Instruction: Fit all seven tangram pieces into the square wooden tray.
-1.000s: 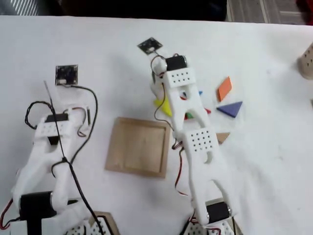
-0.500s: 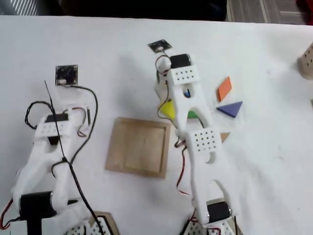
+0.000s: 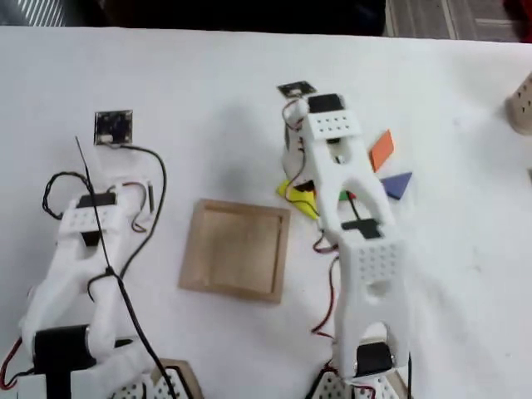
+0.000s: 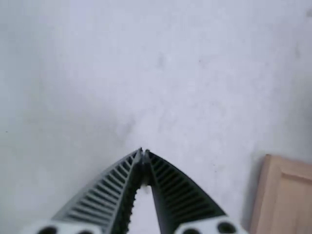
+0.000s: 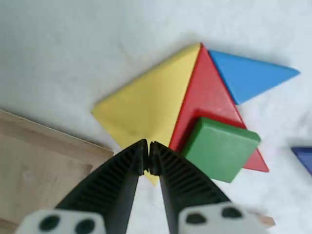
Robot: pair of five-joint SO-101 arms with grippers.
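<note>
Hovering right end effector, fingers pressed together, over yellow triangle, just right of wooden tray at centre of high view. Touching yellow: red triangle, green square overlapping it, blue triangle alongside. Hanging left end effector, fingers together, over table, frame left.

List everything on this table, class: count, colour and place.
Square wooden tray: one, pale brown, on white table.
Yellow triangle: one, yellow, by tray's corner.
Red triangle: one, red, touching the yellow.
Green square: one, green, overlapping the red.
Light blue triangle: one, blue, against the red.
Orange parallelogram: one, orange, apart from cluster.
Dark blue triangle: one, navy, beside the orange.
Left pincer: one, black, shut, over bare table.
Right pincer: one, black, shut, above yellow triangle.
</note>
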